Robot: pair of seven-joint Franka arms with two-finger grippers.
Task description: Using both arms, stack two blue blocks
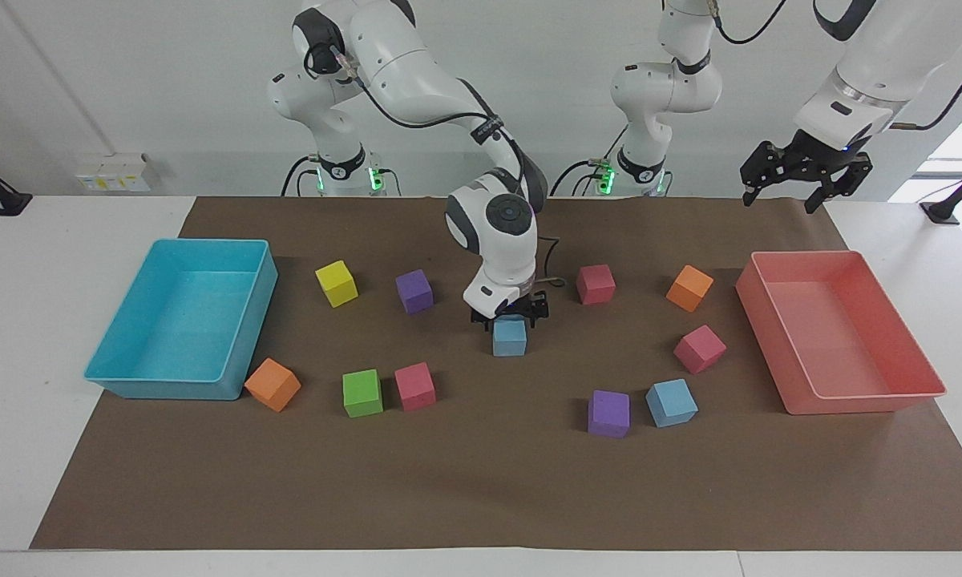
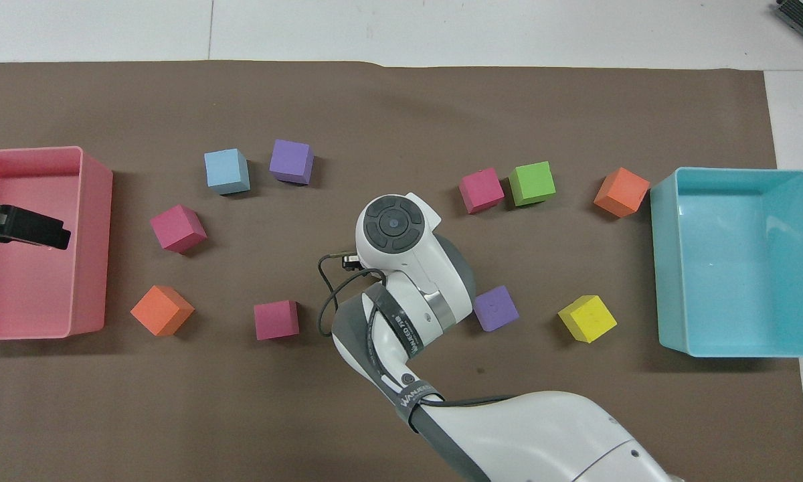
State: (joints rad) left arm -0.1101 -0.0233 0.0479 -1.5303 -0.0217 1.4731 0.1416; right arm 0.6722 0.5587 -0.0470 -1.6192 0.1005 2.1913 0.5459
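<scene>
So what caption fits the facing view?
Right gripper grips one blue block; left gripper waits above the pink tray.

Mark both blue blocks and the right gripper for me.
blue block under the right gripper (image 1: 510,340): facing view, front face.
blue block beside the purple block (image 1: 672,403): facing view, front face.
right gripper (image 1: 510,318): facing view, between fingertips.

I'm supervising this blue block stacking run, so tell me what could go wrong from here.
The right gripper sits on one blue block, hidden under the wrist from overhead, so a weak pinch might go unnoticed. The other blue block lies beside a purple cube, which could get bumped. The left gripper waits over the pink tray.
</scene>
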